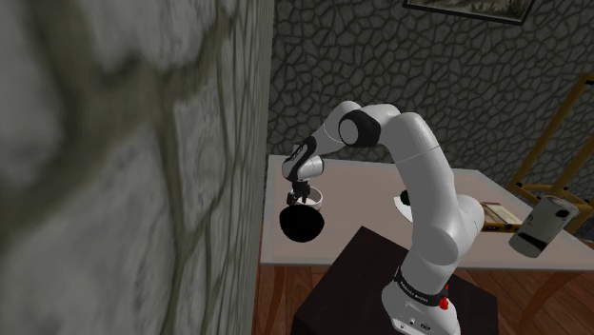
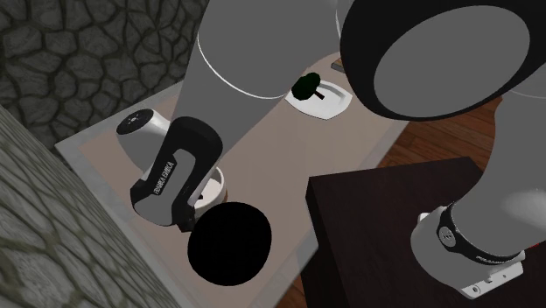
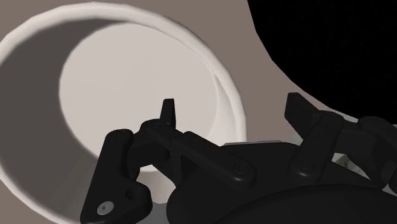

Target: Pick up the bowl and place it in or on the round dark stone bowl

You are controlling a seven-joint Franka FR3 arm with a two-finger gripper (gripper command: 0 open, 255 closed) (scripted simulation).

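Fingers (image 3: 167,113) apart, astride white bowl (image 3: 121,76) rim.

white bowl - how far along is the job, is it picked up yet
Done: the pincer is down at the white bowl, one finger inside its rim, one outside. In hand: the grasp; the fingers stand apart, not yet shut on the rim. Left: shut, lift, and set it in the black round bowl beside it.

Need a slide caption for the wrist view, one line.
Open end effector straddles the white bowl's rim, one finger inside, one outside, with the black round bowl alongside on the table.
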